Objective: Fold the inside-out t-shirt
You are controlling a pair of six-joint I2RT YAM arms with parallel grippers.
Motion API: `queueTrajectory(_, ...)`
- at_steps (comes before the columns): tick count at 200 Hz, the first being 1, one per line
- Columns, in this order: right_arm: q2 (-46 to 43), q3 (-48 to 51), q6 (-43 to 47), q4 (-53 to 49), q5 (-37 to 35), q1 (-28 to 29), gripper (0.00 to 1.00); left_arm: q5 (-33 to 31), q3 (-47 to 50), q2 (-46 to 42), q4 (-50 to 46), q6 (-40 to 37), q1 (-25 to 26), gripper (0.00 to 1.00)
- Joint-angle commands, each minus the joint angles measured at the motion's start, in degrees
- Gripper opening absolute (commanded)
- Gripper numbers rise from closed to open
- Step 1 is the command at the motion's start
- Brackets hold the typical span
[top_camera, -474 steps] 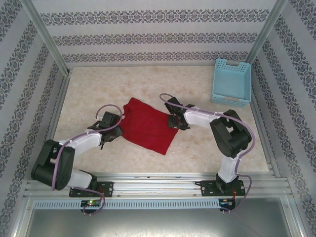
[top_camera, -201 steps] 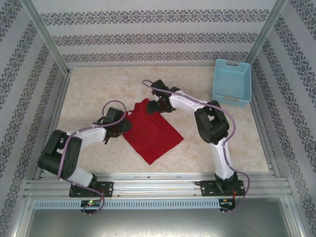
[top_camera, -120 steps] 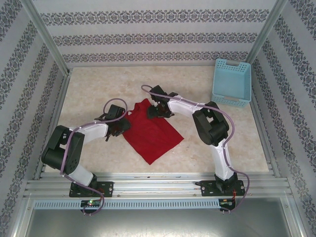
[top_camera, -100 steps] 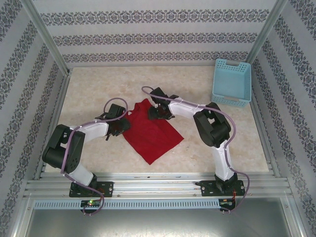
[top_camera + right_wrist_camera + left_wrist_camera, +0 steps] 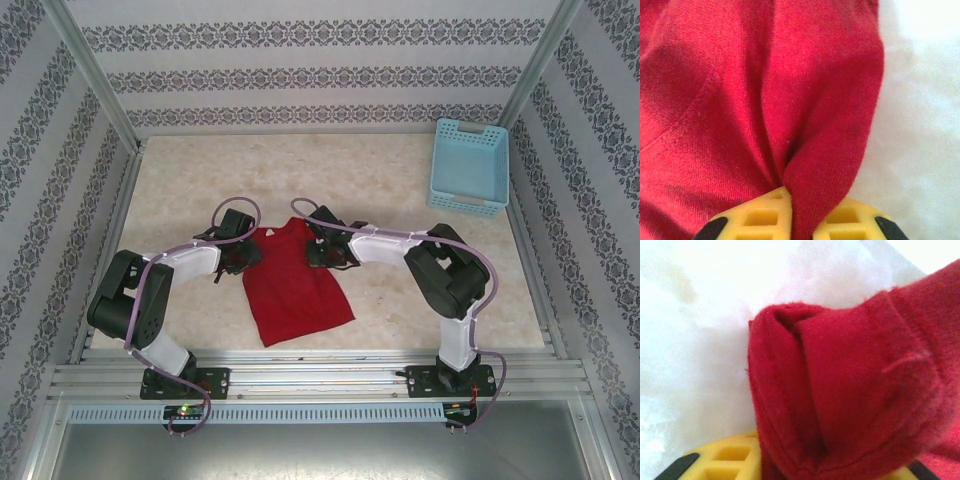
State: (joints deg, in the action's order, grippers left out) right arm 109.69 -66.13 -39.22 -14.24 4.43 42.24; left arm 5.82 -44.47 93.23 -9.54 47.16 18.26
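Around the whole scene we see walls (image 5: 320, 60) papered in pale stripes with bands of dark floral pattern, joined at the corners by bare metal posts (image 5: 92, 75). Between them lies the surface (image 5: 380, 170), flat, matt and mottled beige like marble. It is edged at six o'clock by ribbed aluminium rails (image 5: 320, 372).

At two o'clock a light blue plastic basket (image 5: 470, 165) with latticed walls sits against the side of the surface.

Just toward six o'clock from the middle lies the inside-out t-shirt (image 5: 295, 285), plain red soft cloth. Its body spreads flat toward the rails, and its upper edge is drawn out between the two arms. Up close the weave looks fuzzy, with raised seams and a hem line.

On the shirt's nine o'clock corner the left pincer (image 5: 243, 255) is closed over a thick rolled bunch of the red cloth, which runs down between its yellow latticed fingers (image 5: 725, 460). On the three o'clock corner the right pincer (image 5: 318, 250) is clamped tight. A fold of the same cloth is squeezed between its yellow fingers (image 5: 760, 215).
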Motion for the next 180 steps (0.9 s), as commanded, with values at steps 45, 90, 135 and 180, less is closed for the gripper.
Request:
queueTrajectory(45, -7.0, 3.9, -0.5, -5.2, -3.7, -3.9, 0.34, 7.4, 1.5, 3.6, 14.9, -3.5, 1.5, 0.14)
queueTrajectory(90, -3.0, -0.8, 2.5, -7.1, -2.0, -6.6, 0.63, 7.4, 1.2, 3.5, 14.6, -3.8, 1.5, 0.12)
queueTrajectory(135, 2.7, -3.0, 0.8, -5.8, 0.9, -5.4, 0.69, 7.5, 1.2, 3.5, 14.5, -3.6, 1.5, 0.12)
queueTrajectory(180, 8.6, -7.4, 0.8, -6.8, 0.8, -3.2, 0.42, 7.9, 1.8, 3.3, 15.3, -3.1, 1.5, 0.08)
